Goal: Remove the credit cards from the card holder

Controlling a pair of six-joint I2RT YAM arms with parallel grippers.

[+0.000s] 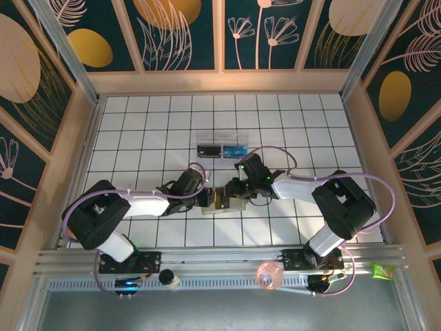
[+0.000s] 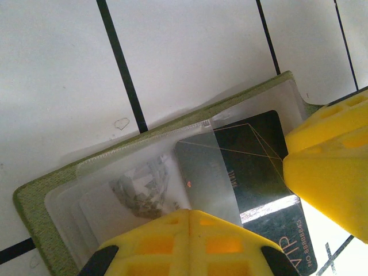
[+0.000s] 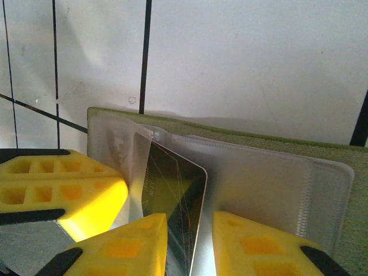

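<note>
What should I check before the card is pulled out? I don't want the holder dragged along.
1. card holder open, lying on the table: ok.
2. dark card between the right gripper fingers: ok.
3. Firm grip on that card: not yet.
4. left gripper shut over the sleeves: ok.
5. Holder pinned down: cannot tell.
6. clear box apart from the holder: ok.
</note>
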